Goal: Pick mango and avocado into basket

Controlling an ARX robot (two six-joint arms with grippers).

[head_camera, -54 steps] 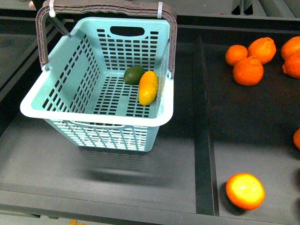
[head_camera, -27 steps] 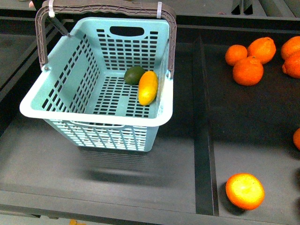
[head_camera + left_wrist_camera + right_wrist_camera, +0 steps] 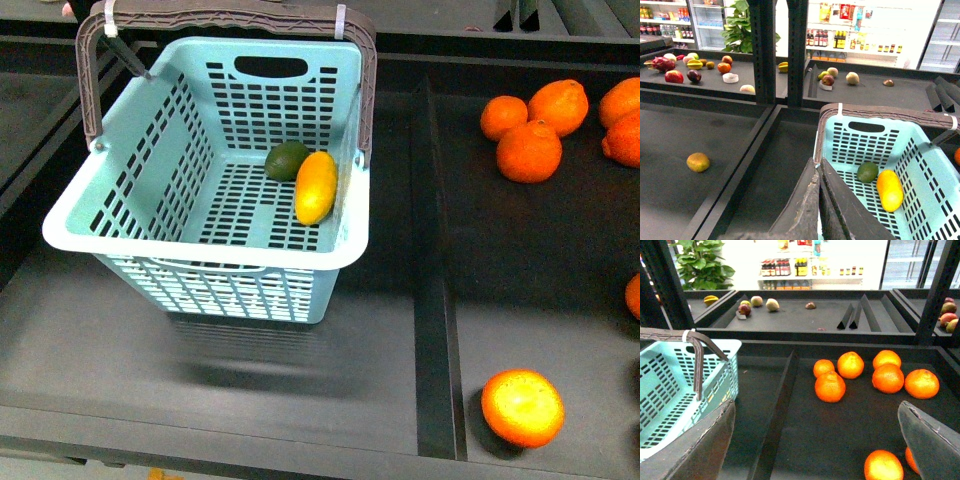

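The light teal basket stands on the dark shelf, with its shadow underneath and its brown handle swung up at the back. Inside, the yellow-orange mango lies against the dark green avocado. Neither gripper appears in the front view. In the left wrist view my left gripper is shut and empty, with the mango and avocado just beyond. My right gripper is open and empty over the shelf, to the right of the basket.
Several oranges lie in the right compartment and one orange sits near the front edge. A raised divider separates the compartments. A brownish fruit lies on the left shelf, and black uprights stand behind.
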